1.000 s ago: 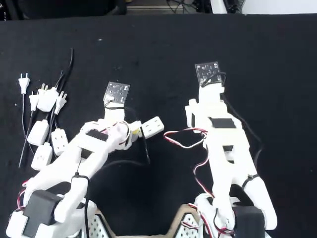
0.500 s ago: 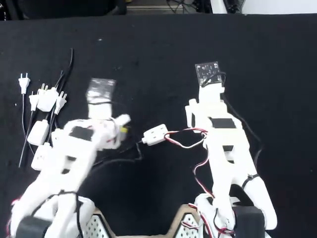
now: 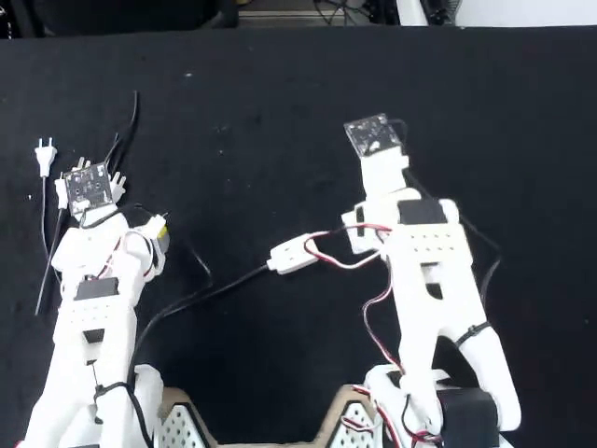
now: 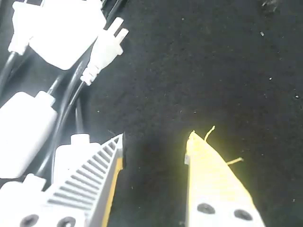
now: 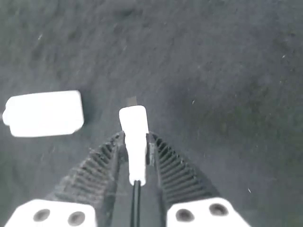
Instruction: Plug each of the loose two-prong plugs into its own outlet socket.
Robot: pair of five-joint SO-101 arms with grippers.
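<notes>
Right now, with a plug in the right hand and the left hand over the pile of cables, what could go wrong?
1. The socket lies loose on the table, held by nothing; pushing the plug in with the right hand may just slide it away.
2. The open left hand hangs over tangled cables; it may catch a cable along with its target.

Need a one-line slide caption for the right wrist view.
Right pincer clamps a white two-prong plug near a white rectangular outlet socket on black cloth.

Robotics lab bench setup: black cloth-covered counter, white plastic hobby robot arms, exposed red-and-white servo wires.
</notes>
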